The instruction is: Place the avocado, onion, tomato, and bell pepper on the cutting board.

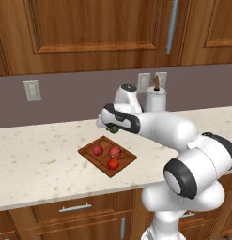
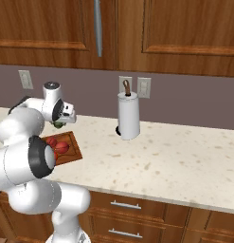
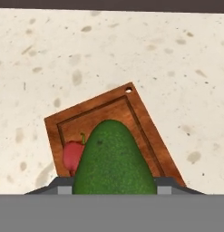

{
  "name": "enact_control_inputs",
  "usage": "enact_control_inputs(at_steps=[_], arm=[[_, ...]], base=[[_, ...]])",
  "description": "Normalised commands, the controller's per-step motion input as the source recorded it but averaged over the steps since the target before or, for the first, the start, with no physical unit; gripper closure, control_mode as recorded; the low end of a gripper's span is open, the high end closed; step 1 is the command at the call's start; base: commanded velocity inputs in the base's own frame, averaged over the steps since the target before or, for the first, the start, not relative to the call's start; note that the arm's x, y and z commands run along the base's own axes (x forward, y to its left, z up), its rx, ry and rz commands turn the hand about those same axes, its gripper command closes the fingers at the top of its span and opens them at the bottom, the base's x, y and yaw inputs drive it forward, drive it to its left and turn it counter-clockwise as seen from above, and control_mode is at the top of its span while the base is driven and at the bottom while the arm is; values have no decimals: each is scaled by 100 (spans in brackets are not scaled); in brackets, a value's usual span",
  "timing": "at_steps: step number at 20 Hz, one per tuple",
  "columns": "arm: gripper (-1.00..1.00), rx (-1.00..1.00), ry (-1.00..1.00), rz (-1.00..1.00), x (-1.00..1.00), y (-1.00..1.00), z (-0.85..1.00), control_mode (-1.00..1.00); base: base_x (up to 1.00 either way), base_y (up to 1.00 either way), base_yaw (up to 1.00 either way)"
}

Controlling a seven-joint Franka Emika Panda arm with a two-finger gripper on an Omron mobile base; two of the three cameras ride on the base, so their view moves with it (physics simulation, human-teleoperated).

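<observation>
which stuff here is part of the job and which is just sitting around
Job: dark green oval avocado held in the gripper; reddish-brown wooden cutting board; bright orange-red tomato; two duller red items on the board.

Lying about: white paper towel roll; wall outlets.

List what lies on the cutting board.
On the cutting board lie three red items: onion, bell pepper, tomato. In the hand view the held avocado hides most of them.

On the tabletop (image 1: pixel 37 154) sits one cutting board (image 1: pixel 91 154) carrying three red items, with one avocado (image 3: pixel 112 161) above it, one paper-towel roll (image 2: pixel 128 116) beyond it, and three wall outlets behind.
</observation>
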Motion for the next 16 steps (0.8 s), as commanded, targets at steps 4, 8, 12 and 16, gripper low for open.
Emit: enact_control_inputs(at_steps=[4, 8, 12, 16], arm=[[100, 0, 0, -6, 17, 17, -26, -100], [100, 0, 0, -8, 10, 6, -28, -100], [100, 0, 0, -12, 0, 0, -29, -100], [100, 0, 0, -11, 4, 0, -27, -100]], base=[[0, 0, 0], [0, 0, 0], [0, 0, 0], [0, 0, 0]])
